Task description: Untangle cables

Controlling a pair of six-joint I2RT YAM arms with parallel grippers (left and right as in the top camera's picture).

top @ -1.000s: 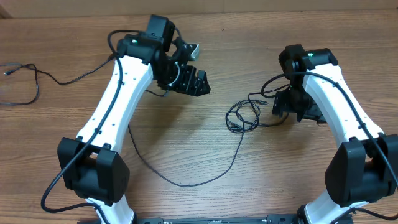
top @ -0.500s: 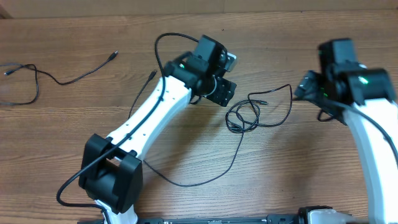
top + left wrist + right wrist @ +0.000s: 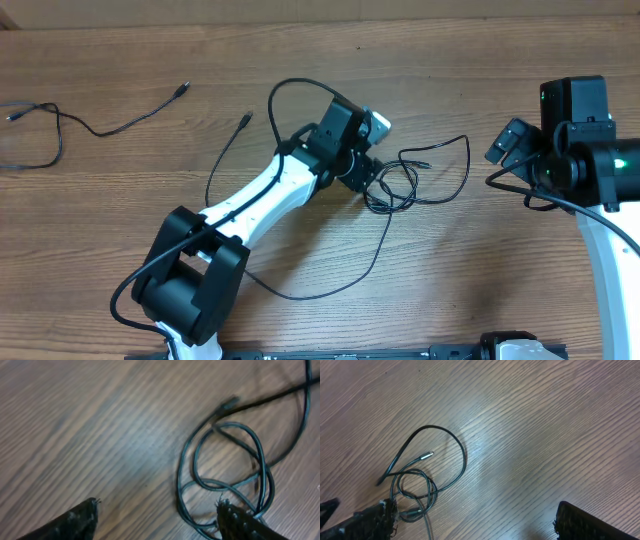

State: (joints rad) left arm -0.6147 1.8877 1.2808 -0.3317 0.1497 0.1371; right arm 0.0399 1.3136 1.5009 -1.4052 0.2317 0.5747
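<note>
A thin black cable lies knotted in small loops (image 3: 395, 187) at the table's middle, with a wider loop (image 3: 462, 150) to the right and a long tail (image 3: 300, 295) curving down and left. My left gripper (image 3: 372, 172) is open right at the knot's left edge. In the left wrist view the loops (image 3: 227, 467) lie by the right finger, and their left edge reaches into the space between the fingers (image 3: 157, 510). My right gripper (image 3: 505, 143) is open and empty, raised to the right of the cable. The right wrist view shows the knot (image 3: 415, 491) by its left finger (image 3: 472, 515).
A second black cable (image 3: 100, 127) lies separate at the far left, ending in a plug (image 3: 184, 89). The long tail's plug end (image 3: 247, 118) lies left of my left arm. The table's back edge runs along the top.
My left arm has swung right and down from the upper left to the knot. My right arm has pulled back to the right and risen. The wide loop now lies free.
</note>
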